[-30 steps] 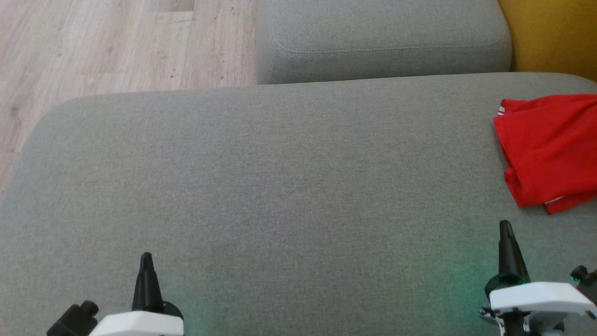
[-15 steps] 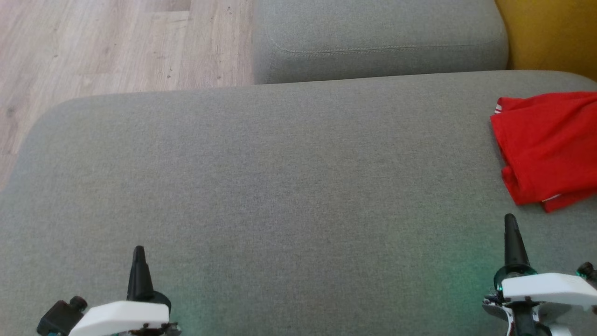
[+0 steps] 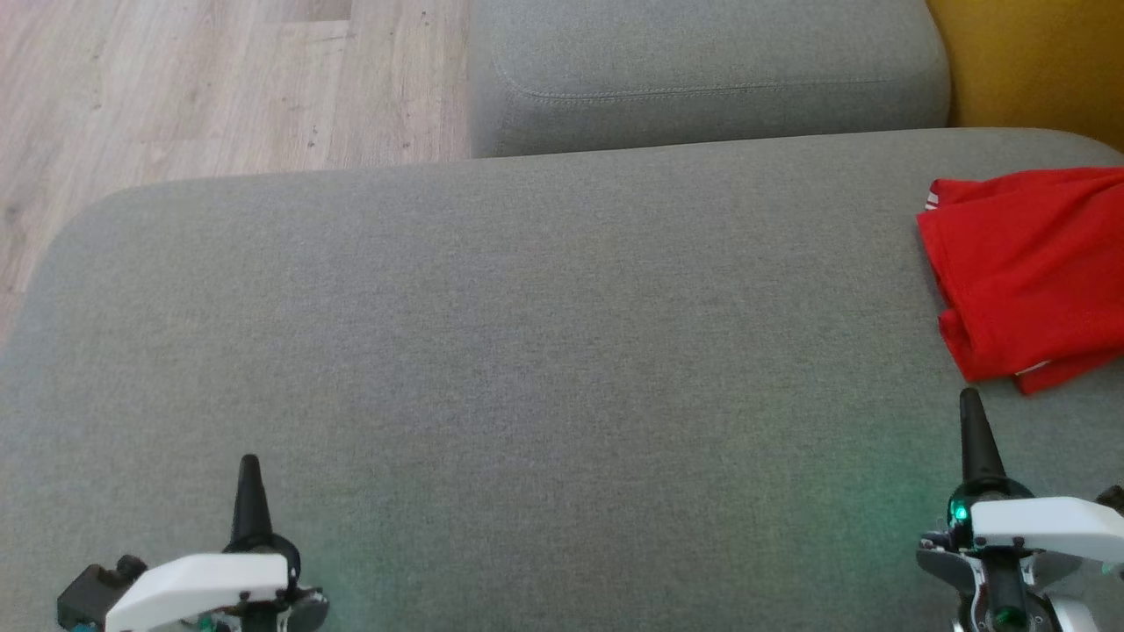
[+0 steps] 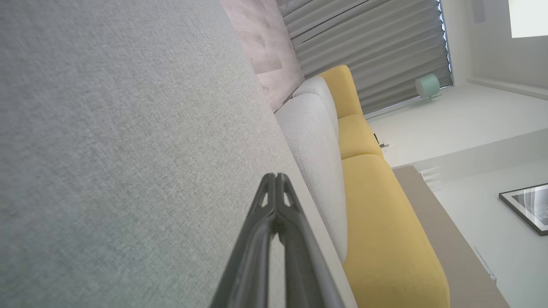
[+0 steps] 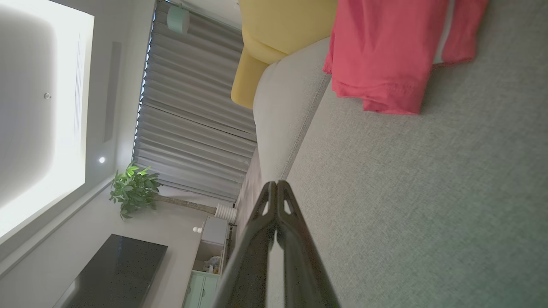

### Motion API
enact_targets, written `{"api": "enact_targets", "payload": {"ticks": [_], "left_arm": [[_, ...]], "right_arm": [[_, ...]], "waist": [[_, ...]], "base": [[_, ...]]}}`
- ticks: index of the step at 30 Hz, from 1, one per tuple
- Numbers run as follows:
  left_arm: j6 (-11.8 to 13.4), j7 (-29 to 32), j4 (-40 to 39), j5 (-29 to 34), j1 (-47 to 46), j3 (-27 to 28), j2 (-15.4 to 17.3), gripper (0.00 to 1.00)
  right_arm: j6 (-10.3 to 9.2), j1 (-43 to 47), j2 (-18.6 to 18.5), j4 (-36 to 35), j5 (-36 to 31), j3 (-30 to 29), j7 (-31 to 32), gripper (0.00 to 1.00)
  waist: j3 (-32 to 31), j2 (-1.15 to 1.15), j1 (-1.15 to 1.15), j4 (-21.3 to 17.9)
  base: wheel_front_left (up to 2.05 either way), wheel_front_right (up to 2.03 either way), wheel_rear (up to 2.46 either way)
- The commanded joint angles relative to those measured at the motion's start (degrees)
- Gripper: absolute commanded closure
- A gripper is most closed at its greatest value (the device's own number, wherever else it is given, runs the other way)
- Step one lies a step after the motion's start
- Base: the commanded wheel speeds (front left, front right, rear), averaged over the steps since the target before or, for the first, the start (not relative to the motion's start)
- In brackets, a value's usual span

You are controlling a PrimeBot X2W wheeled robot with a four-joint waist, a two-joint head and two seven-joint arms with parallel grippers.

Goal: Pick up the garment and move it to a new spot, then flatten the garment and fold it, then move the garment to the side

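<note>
The garment [image 3: 1027,272] is a folded red piece with a thin white trim, lying at the right edge of the grey seat cushion [image 3: 527,333]. In the right wrist view the garment [image 5: 385,51] lies ahead of the fingertips, up and to the right. My right gripper [image 3: 970,405] [image 5: 276,185] is shut and empty, just short of the garment's near edge. My left gripper [image 3: 249,470] [image 4: 276,177] is shut and empty too, over bare cushion at the lower left, far from the garment.
A second grey cushion [image 3: 702,70] stands behind the seat, with a yellow cushion [image 3: 1036,61] to its right. Wooden floor [image 3: 193,79] lies beyond the seat's left edge. The wrist views show curtains [image 5: 192,107], a plant [image 5: 132,188] and a cabinet [image 5: 209,252].
The head view has shifted a little, so the seat and garment sit slightly higher and further left. Both grippers stay shut; the left has drifted left, the right slightly up toward the garment.
</note>
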Motion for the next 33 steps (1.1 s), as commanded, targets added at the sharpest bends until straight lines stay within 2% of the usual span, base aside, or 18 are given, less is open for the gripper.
{"api": "enact_targets", "payload": {"ticks": [1,33], "left_arm": [[-0.5,0.5,-1.4,-1.8,-3.4,2.4,0.8,1.0],[-3.4,5.8,1.3,-21.7,-7.7,7.3,0.6,1.0]], "right_arm": [[-0.03,-2.9,-1.1,-1.6,2.1,0.5,0.5,1.0],[-0.05,-6.7,-1.0,0.1,22.5,-1.9,5.7,1.0]], "waist": [[0.0,0.0,0.0,-0.1],[0.2,0.0,0.0,-1.2]], "base": [[0.0,0.0,0.0],[0.0,0.0,0.0]]}}
